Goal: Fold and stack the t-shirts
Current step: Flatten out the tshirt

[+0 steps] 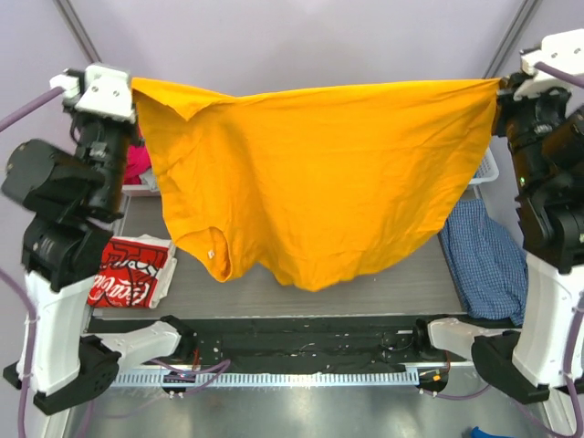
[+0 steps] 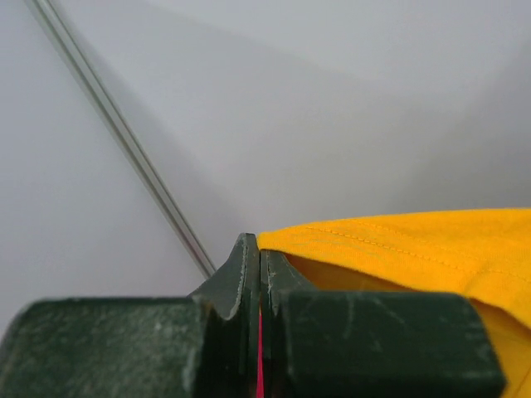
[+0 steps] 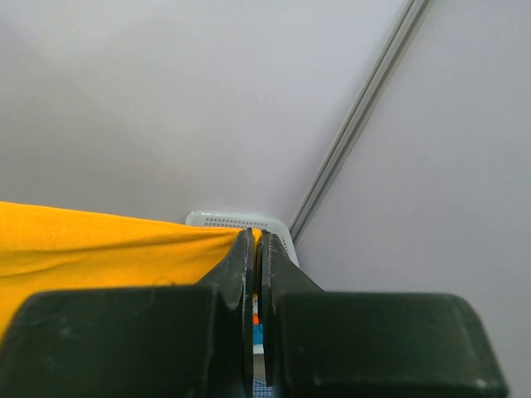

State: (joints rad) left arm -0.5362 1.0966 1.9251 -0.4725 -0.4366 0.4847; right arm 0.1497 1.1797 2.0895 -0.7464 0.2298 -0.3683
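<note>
A bright orange-yellow t-shirt (image 1: 319, 173) hangs spread wide in the air above the table, its lower edge sagging in a curve. My left gripper (image 1: 135, 84) is shut on its upper left corner; in the left wrist view the orange cloth (image 2: 398, 245) runs off to the right from the closed fingertips (image 2: 260, 249). High on the other side, my right gripper (image 1: 497, 84) is shut on the upper right corner, and the cloth (image 3: 108, 240) stretches left from its tips (image 3: 256, 239). A folded red t-shirt with white lettering (image 1: 126, 274) lies on the table at the left.
A blue checked cloth (image 1: 488, 260) lies at the table's right edge. A white basket (image 1: 485, 169) stands behind the shirt at the right, its rim (image 3: 241, 220) also in the right wrist view. Pink cloth (image 1: 137, 162) shows at the back left.
</note>
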